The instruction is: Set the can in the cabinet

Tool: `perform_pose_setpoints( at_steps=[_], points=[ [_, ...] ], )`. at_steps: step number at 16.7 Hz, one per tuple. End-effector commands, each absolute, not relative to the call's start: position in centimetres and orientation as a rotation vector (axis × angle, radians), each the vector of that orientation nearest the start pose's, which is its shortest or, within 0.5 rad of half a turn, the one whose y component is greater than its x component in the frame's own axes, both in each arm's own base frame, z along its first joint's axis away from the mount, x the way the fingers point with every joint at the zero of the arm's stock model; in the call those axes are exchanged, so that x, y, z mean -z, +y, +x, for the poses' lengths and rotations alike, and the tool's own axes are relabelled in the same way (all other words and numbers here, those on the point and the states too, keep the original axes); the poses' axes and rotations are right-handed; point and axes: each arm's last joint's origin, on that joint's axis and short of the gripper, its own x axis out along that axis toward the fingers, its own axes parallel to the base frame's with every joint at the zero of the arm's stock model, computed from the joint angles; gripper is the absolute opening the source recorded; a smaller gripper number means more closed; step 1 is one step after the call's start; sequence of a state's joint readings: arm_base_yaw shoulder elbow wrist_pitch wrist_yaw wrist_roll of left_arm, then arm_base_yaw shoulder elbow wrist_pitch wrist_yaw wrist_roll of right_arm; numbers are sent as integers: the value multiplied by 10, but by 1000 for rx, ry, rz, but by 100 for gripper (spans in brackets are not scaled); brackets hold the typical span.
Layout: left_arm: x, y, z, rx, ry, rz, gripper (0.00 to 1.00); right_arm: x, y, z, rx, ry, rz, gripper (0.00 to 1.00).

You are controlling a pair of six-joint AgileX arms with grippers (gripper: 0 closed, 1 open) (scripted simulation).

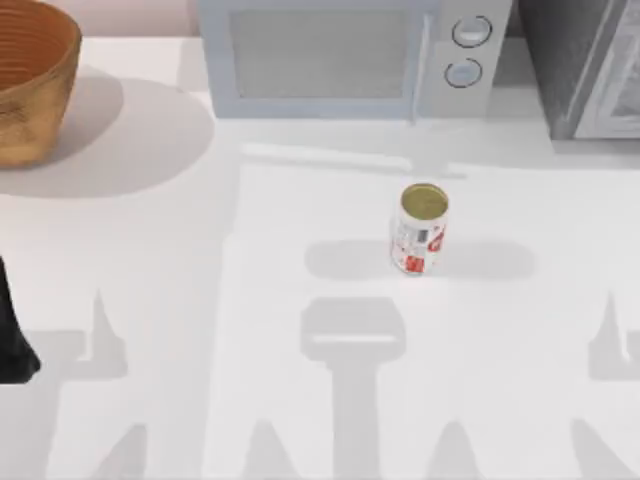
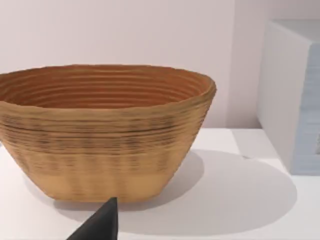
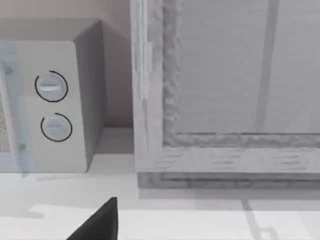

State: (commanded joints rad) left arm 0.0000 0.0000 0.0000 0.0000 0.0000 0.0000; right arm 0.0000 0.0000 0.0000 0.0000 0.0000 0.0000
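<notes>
The small upright tin can with a dull gold top and a white label with red marks (image 1: 420, 229) stands alone on the bare white tabletop (image 1: 200, 300), near the middle and a little to the right, in front of the light grey microwave with two round knobs (image 1: 340, 55). Nothing touches it, so the step in hand is judged to be the very first one: reaching and taking hold.

The big dark grey speckled cabinet with a pale framed door panel (image 1: 585, 65) sits at the far right corner, just beside the microwave. The right wrist camera looks straight at that door (image 3: 225, 85), which appears closed, with the microwave's knobs off to one side. The can stands well apart from this arm, back toward the table's middle.

The right gripper (image 3: 97, 222) shows as one dark fingertip; whether it is released or clenched I cannot tell. The left gripper (image 2: 97, 225) likewise shows as one dark tip, state unknown, facing a wide woven tan basket (image 2: 102, 130) at the table's far left; a dark part of the left arm (image 1: 12, 335) sits at the left edge.

To do this well, the nearer right arm should probably come down over the can, grip it at mid-height across the label, and keep it upright. The door likely needs opening first, perhaps by the other arm. A tall narrow tin tips easily if nudged off-centre.
</notes>
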Motion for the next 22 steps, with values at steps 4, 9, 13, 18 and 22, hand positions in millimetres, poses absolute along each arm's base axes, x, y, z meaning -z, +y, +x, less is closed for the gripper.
perform_pose_setpoints(
  at_steps=[4,9,13,18,22],
  points=[
    [-160,-1,106,0,0,0,100,-164,-1,107,6,-8,-1,100],
    [-160,-1,106,0,0,0,100,-188,5,120,32,-37,-3,100],
    [-160,-1,106,0,0,0,100,-208,20,149,44,-45,-1,100],
    [-160,-1,106,0,0,0,100,-210,64,203,43,-38,1,100],
    [-160,-1,106,0,0,0,100,-181,119,240,35,-28,1,100]
  ],
)
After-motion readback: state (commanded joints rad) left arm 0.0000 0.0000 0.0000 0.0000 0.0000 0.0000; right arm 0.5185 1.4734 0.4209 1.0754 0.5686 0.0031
